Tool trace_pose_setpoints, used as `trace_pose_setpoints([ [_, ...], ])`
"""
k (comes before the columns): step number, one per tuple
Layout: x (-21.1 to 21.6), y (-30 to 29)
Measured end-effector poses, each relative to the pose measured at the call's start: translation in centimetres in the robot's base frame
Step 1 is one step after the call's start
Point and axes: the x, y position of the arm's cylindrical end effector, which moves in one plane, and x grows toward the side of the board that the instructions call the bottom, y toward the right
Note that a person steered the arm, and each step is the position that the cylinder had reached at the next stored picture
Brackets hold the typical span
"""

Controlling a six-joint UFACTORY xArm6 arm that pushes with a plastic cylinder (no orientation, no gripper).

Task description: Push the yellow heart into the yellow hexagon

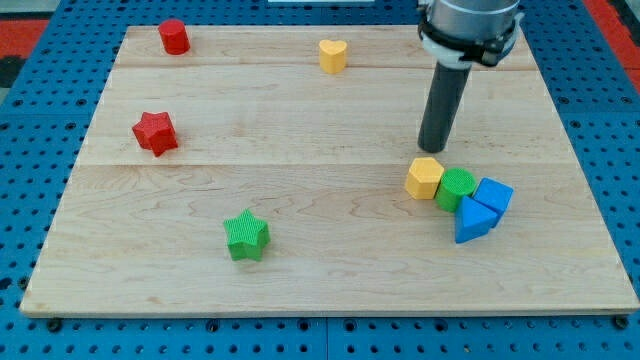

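Observation:
The yellow heart [333,55] lies near the view's top, a little right of centre. The yellow hexagon [424,177] lies at the right, touching a green round block [456,188]. My tip [432,149] stands just above the yellow hexagon in the view, very close to its top edge. The tip is far from the yellow heart, down and to the right of it.
A blue block [494,194] and a blue triangle [473,221] sit against the green round block at the right. A green star [247,236] lies at bottom centre-left. A red star [155,133] and a red block [174,37] lie at the left. The wooden board [300,130] sits on blue pegboard.

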Motion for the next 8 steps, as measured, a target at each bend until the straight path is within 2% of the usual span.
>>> trace_pose_setpoints([
  [1,-6.2,-0.5],
  [3,-18.2,-8.2],
  [4,-20.1,-7.4],
  [6,-20.6,-8.1],
  [7,-18.5,-8.2],
  [8,-13.4,-10.6],
])
